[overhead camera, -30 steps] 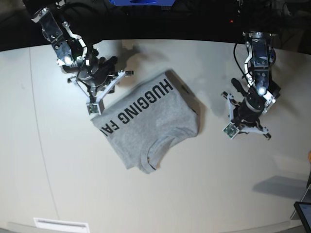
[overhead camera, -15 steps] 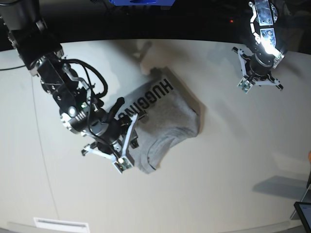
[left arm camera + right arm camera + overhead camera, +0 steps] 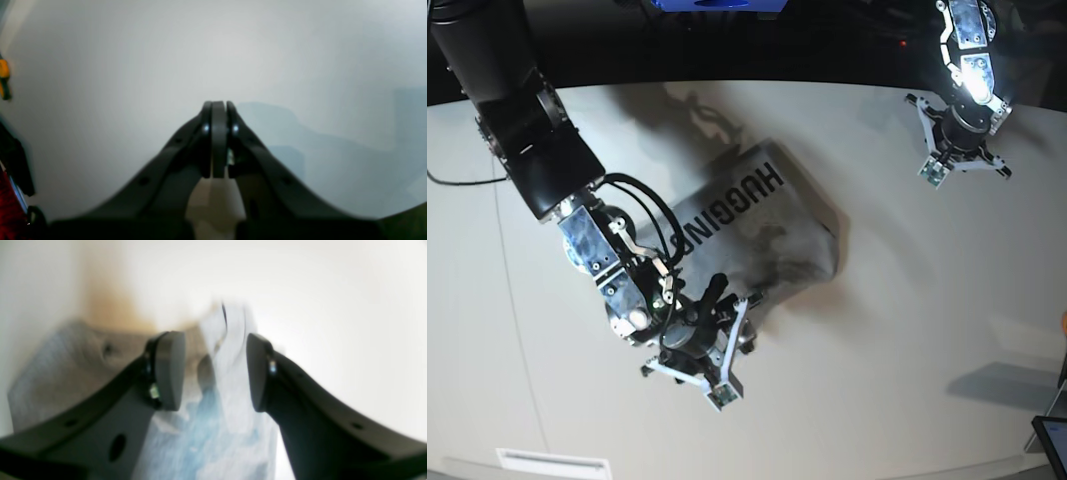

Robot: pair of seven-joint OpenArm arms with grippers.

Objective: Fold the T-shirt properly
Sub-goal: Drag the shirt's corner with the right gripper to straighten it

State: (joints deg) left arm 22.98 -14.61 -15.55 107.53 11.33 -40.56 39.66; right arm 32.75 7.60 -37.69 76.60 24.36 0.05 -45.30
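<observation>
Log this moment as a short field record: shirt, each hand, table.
shirt: grey T-shirt folded into a compact slab, lettering up, lying on the table
right hand: right hand open, well above the shirt's near edge, nothing between its fingers
left hand: left hand shut, empty, far from the shirt above bare table
table: pale table

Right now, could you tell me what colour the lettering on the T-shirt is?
Black, on the grey T-shirt; the base view shows it best.

Lab: 2 robot arms (image 3: 577, 215), white table (image 3: 907, 330).
</observation>
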